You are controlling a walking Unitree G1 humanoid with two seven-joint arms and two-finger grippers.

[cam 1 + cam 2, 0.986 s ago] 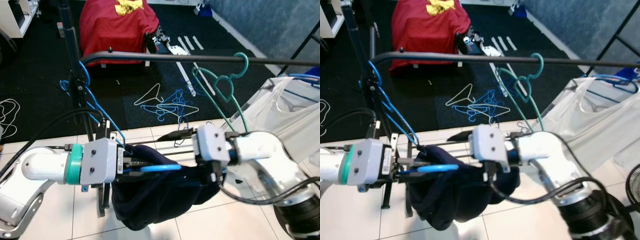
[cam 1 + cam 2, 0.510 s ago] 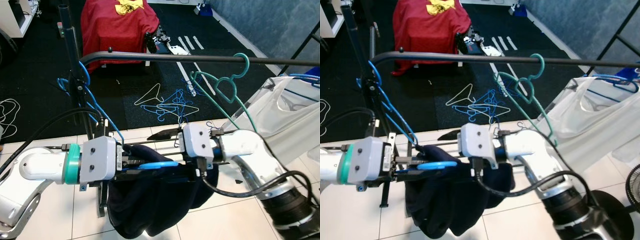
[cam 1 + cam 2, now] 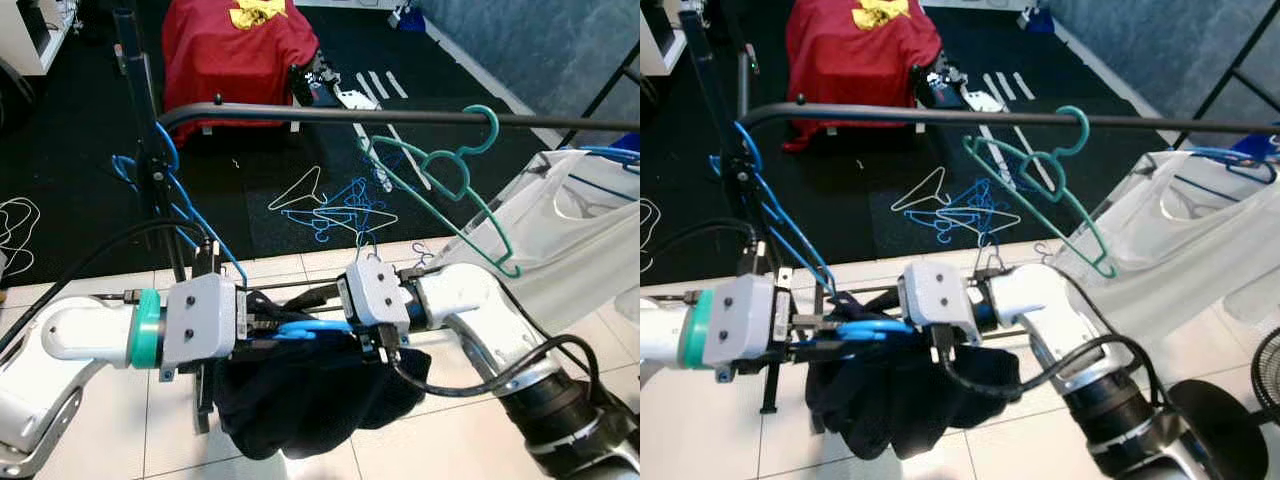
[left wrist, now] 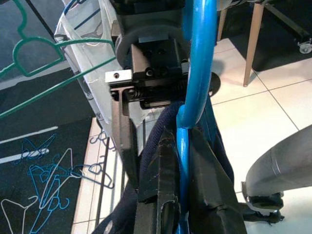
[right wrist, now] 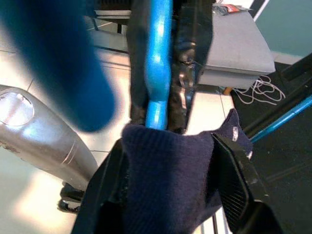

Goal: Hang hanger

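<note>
Left gripper: its fingers are closed on the blue hanger, which is held level in front of the robot, below the black rail; this clamp is kept as it was a second ago.
Right gripper: it has been brought in toward the left gripper from the robot's right, so that the two wrists are now nearly face to face; its fingers are spread on either side of a fold of the dark garment, with the hanger's blue bar seen just beyond.
Blue hanger: it is seen running straight between the left fingers in the left wrist view, with the garment bunched around it; it is not on the rail.
Dark garment: it is draped over the blue hanger and hangs below both grippers; it hangs about as low and as wide as a second ago.
Green hanger: it is hooked on the black rail toward the robot's right and is now tilted further sideways than earlier.
White garment: it hangs at the far right on another blue hanger.
Floor: loose hangers lie in a heap on the dark carpet beyond the rail, and a red cloth covers something further back.
</note>
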